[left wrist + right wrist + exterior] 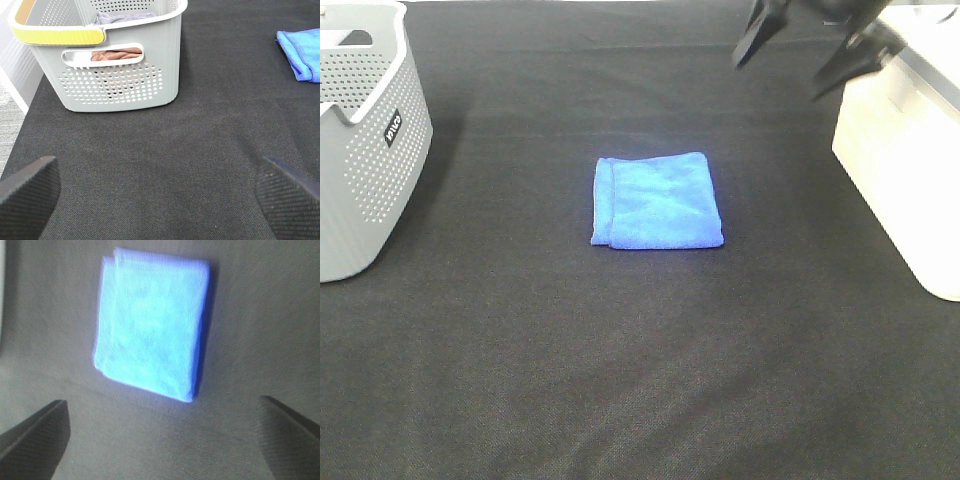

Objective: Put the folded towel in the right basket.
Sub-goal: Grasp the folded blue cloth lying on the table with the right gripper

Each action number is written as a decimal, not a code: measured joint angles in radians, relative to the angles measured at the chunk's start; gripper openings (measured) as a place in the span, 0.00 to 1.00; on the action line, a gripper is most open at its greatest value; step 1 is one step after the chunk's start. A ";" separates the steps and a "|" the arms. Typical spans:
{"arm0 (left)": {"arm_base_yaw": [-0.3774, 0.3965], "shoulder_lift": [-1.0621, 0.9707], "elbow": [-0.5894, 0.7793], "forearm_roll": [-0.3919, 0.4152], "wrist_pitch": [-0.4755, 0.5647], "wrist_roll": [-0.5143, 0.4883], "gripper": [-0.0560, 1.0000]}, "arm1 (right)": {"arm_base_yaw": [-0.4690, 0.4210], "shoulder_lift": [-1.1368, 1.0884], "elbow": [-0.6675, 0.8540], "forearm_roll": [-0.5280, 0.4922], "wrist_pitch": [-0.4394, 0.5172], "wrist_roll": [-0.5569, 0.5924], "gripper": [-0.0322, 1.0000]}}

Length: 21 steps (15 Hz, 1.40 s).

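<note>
The towel lies on the table between the left basket and the right basket.

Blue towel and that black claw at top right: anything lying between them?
Nothing: only bare black tablecloth separates the towel from the right gripper, as the exterior high and right wrist views show.

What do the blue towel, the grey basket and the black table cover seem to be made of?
Blue towel: soft fuzzy cloth, probably microfibre; matte, nappy surface.
Grey basket: moulded plastic, it seems; smooth walls with rows of punched holes.
Black table cover: woven fabric, judging by its fine grain.
</note>
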 joint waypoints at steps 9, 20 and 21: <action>0.000 0.000 0.000 0.000 0.000 0.000 0.99 | -0.002 0.197 0.000 0.053 -0.073 -0.010 0.94; 0.000 0.000 0.000 0.000 0.000 0.000 0.99 | -0.002 0.308 0.000 0.113 -0.174 -0.052 0.92; 0.000 0.000 0.000 0.000 0.000 0.000 0.99 | -0.002 0.312 0.000 0.123 -0.187 -0.061 0.92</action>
